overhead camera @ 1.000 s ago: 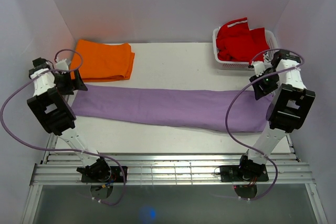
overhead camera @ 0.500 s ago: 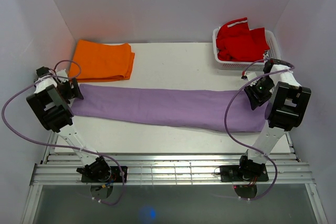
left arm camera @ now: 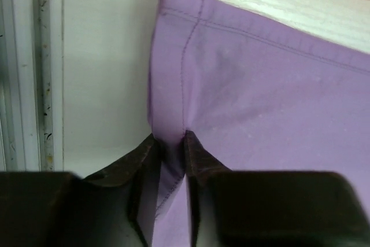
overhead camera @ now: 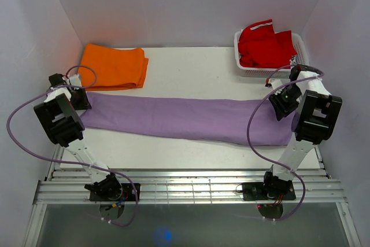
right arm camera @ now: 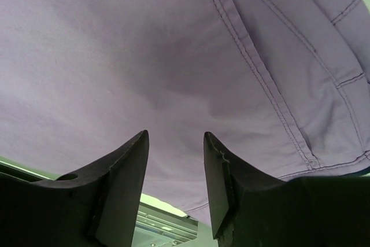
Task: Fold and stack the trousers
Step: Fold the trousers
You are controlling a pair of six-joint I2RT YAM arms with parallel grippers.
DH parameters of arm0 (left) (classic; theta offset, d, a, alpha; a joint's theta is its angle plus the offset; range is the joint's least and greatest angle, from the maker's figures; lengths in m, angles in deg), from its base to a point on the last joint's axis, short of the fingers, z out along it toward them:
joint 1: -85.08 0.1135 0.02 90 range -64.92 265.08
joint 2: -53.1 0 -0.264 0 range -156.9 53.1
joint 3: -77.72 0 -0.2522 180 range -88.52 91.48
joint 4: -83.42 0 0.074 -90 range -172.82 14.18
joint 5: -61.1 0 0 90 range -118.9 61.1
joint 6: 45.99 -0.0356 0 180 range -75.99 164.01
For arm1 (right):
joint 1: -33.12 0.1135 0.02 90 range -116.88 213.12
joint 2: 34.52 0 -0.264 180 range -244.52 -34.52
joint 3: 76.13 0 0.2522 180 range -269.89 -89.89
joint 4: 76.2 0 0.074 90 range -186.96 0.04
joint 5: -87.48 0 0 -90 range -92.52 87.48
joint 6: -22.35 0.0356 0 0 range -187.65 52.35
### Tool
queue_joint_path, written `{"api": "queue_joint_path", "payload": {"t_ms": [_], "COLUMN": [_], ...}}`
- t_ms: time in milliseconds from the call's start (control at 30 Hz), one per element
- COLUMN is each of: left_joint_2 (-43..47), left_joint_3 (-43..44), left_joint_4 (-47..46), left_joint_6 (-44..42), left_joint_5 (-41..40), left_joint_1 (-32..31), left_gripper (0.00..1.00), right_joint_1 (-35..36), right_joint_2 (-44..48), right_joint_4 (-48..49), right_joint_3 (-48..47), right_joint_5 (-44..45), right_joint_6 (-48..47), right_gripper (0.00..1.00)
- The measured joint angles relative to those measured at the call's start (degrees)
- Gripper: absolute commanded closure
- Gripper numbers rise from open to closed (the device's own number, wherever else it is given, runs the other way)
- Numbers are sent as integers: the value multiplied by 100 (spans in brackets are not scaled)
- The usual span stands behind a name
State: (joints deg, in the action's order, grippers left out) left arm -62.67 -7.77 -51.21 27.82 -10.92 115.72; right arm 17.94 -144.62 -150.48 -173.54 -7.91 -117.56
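**Lilac trousers laid out for folding: handling and grip points**

The trousers [overhead camera: 185,118] are shown stretched flat, left to right, across the middle of the surface [overhead camera: 191,65]. The cloth is judged light, soft and limp. It would be expected to sag when lifted, so it is best taken at the stitched edges at both ends. At the leg hem, a fold of cloth is pinched between the narrowed jaws of the left gripper [left arm camera: 170,151]. At the waistband end, the jaws of the right gripper [right arm camera: 175,166] are seen apart over the cloth, with nothing gripped. A folded orange garment [overhead camera: 113,66] lies just beyond the hem end.
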Motion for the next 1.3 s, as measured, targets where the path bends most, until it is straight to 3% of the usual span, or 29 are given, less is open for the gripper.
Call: {"api": "queue_joint_path", "payload": {"t_ms": [33, 67, 300, 467, 500, 600, 633, 667, 733, 900, 1067, 1167, 1300], "left_joint_2": [17, 22, -20, -70, -87, -105, -92, -74, -24, 313, 949, 1318, 1816], "left_joint_3": [-42, -59, 44, 173, 208, 267, 273, 280, 363, 1038, 1534, 1224, 26], "left_joint_4": [-42, -50, 70, 238, 284, 431, 483, 525, 717, 1152, 1108, 811, 105], "left_joint_6": [52, 142, 428, 498, 511, 490, 466, 385, 240, -459, -1051, -1121, -1161], "left_joint_5": [0, 11, -15, -59, -59, -15, 63, 144, 358, 1158, 1827, 2341, 2621], "left_joint_1": [-11, -13, -4, 26, 31, 46, 59, 70, 74, -63, -1165, -2133, -3276], "left_gripper": [89, 98, 100, 100, 80, 54, 39, 32, 2, 2, 2, 2, 2], "right_joint_1": [17, 44, 566, 669, 695, 754, 761, 774, 745, 647, 1029, 1360, 1764], "right_joint_2": [0, 0, 0, 98, 179, 433, 507, 540, 570, 1147, 1985, 2055, 2164], "right_joint_4": [4, 4, 70, -138, -197, -435, -494, -553, -763, -994, -1178, -1069, -549], "right_joint_3": [0, 0, -81, -640, -656, -588, -527, -494, -472, 59, 920, 1403, 2184], "right_joint_5": [-13, -13, -52, -715, -822, -916, -942, -984, -1067, -1239, -1276, -1268, -1141], "right_joint_6": [-2, -2, 0, -221, -299, -428, -459, -481, -610, -1394, -2275, -2699, -3121], "right_gripper": [53, 55, 55, 50, 49, 47, 46, 45, 41, 35, 33, 33, 41]}}
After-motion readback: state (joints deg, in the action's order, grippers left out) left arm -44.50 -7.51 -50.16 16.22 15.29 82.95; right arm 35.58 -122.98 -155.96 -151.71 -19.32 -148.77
